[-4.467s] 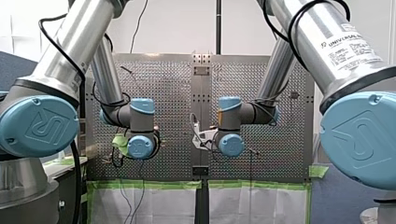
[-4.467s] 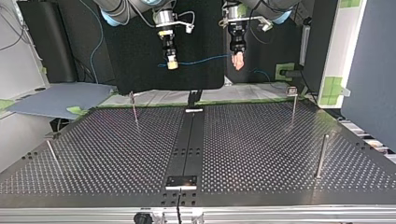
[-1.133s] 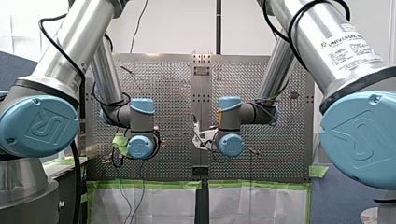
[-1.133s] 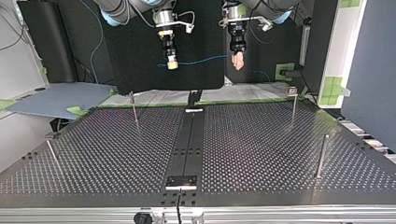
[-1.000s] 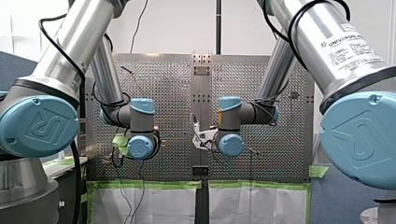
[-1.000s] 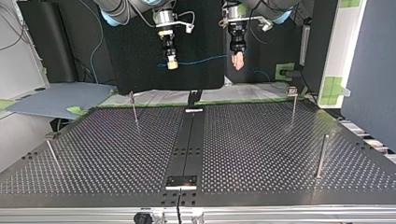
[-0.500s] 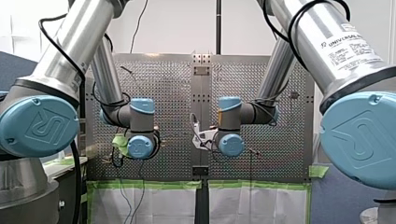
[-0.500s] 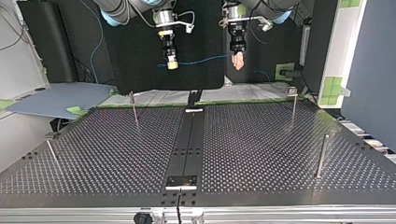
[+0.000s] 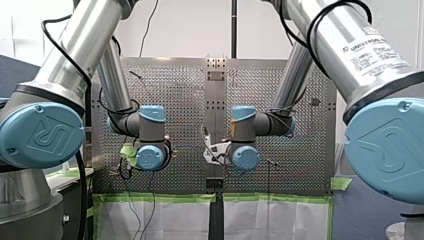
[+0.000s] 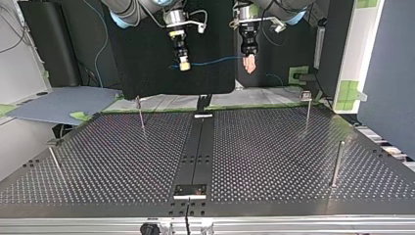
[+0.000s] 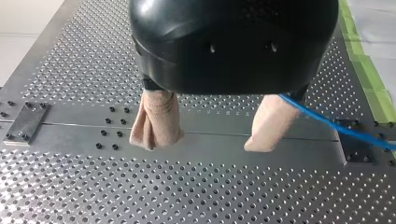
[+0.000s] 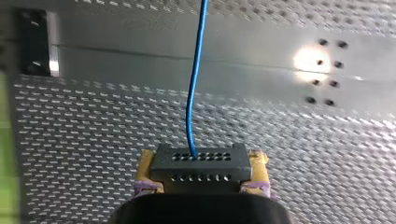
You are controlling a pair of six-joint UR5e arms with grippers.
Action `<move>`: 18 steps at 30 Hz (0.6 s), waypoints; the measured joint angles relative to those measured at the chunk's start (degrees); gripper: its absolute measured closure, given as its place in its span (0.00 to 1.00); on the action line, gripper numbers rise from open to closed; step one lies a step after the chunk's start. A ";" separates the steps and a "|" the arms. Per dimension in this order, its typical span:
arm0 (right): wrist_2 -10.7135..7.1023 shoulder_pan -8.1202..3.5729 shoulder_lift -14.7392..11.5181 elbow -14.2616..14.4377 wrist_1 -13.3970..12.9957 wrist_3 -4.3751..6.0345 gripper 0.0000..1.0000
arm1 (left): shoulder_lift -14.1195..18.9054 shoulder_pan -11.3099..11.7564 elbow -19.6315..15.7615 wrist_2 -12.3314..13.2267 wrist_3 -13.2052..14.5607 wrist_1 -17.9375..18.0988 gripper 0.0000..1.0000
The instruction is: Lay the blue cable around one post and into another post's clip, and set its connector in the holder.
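Pinching the dark connector [image 12: 200, 167] of the blue cable [image 12: 194, 88], my right jaws hang in front of the perforated panel; my left jaws stand spread.

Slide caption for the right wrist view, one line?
My right tool clamps the black connector; the blue cable runs toward my left gripper in front of the perforated panel.

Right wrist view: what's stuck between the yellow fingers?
A dark connector with rows of tiny holes, the blue cable running out. My right gripper hides its back end.
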 joint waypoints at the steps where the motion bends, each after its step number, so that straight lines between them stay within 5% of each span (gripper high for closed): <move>1: -0.01 0.11 0.65 -0.06 0.49 0.01 1.00 | 0.00 0.00 0.00 0.00 0.00 0.00 0.00; 7: -0.02 0.25 2.96 -0.13 1.34 0.02 1.00 | 0.00 0.00 -0.01 0.00 0.00 0.00 0.00; 18: -0.03 0.27 3.30 -0.14 1.41 0.02 1.00 | 0.24 -0.23 -0.26 0.12 -0.24 -0.22 0.00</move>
